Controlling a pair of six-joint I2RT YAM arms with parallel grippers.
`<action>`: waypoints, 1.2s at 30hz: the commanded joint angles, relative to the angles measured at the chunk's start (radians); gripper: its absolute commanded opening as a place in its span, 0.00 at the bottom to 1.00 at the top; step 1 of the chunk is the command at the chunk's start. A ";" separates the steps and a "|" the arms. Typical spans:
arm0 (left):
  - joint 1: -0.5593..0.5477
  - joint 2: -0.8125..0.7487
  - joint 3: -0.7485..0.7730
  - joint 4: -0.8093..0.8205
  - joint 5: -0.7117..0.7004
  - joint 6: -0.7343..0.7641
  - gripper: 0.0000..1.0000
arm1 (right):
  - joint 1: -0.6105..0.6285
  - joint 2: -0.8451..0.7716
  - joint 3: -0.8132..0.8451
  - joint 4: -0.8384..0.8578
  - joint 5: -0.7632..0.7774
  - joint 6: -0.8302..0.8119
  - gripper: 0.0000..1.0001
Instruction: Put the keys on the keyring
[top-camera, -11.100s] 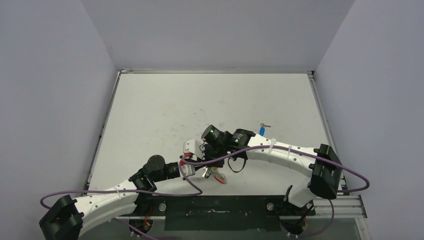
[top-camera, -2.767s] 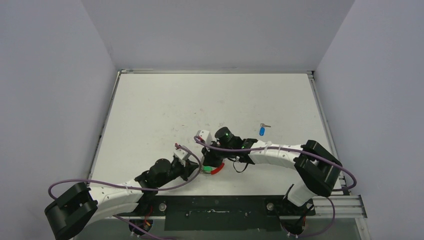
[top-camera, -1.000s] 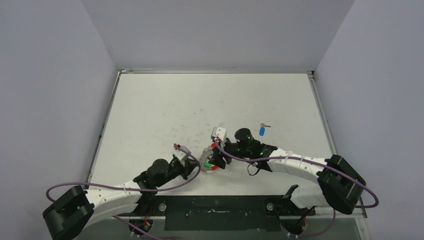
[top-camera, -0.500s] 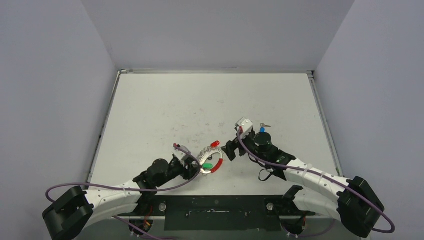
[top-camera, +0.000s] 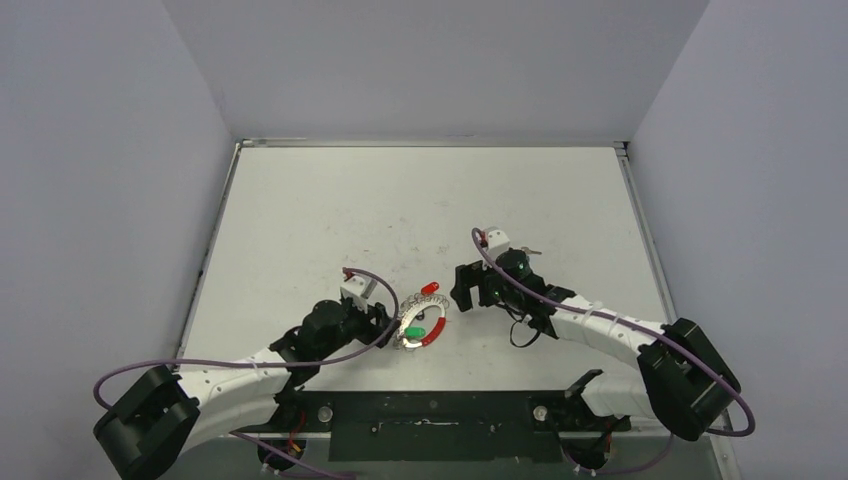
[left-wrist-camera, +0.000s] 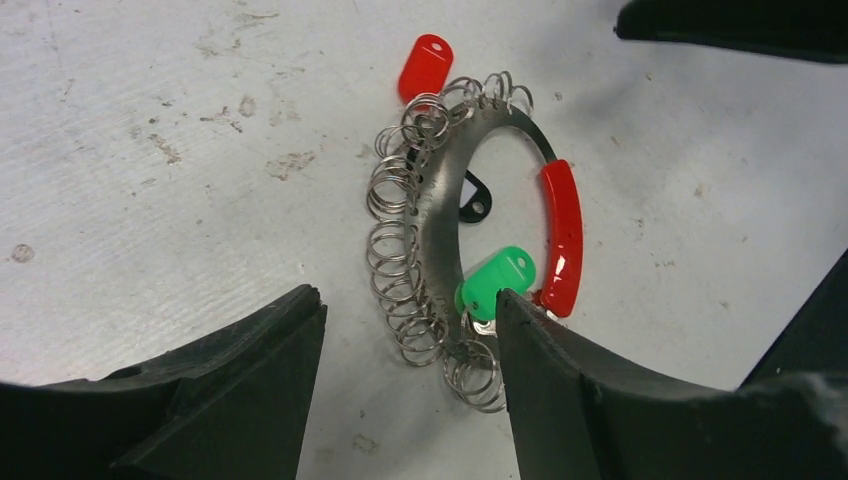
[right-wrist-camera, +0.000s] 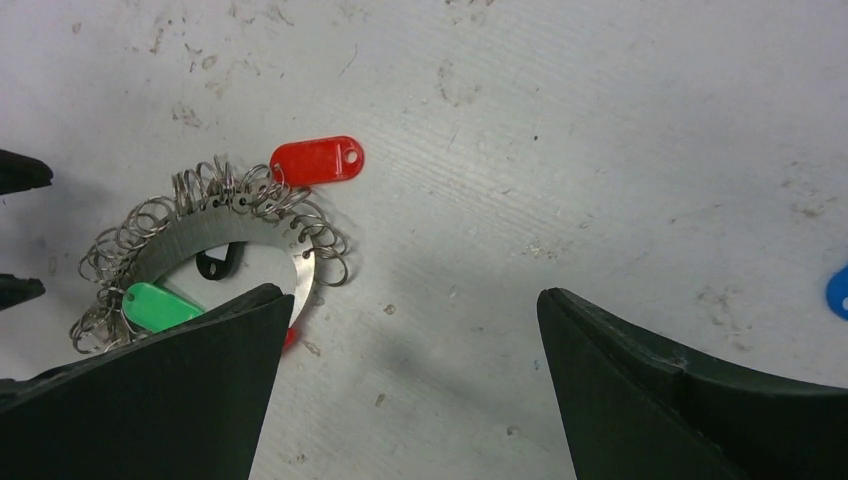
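Left wrist view: keyring (left-wrist-camera: 440, 250) flat on tabletop (left-wrist-camera: 150, 150), green key (left-wrist-camera: 497, 280) apparently on it. Blue key (right-wrist-camera: 838, 292) lies well apart, not yet threaded. Left tool (left-wrist-camera: 408, 312) and right tool (right-wrist-camera: 410, 298) both gape wide, empty.

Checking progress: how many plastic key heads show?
4: red beside the keyring, green across its band, black inside it, blue apart at the right-wrist view's edge; others may be hidden.

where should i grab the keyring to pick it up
Probably the red curved section of the keyring: a stretch free of the small wire loops. The ring lies flat on the table, so come from above, fingers either side of the band, clear of the green key.
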 joint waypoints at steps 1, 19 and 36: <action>0.058 0.049 0.070 -0.026 0.042 -0.094 0.59 | -0.004 0.052 0.044 0.011 -0.090 0.050 0.99; 0.151 0.307 0.111 0.105 0.245 -0.155 0.51 | 0.008 0.284 0.073 0.186 -0.326 0.207 0.45; 0.154 0.553 0.306 0.042 0.211 0.052 0.11 | 0.188 0.295 -0.046 0.342 -0.342 0.439 0.13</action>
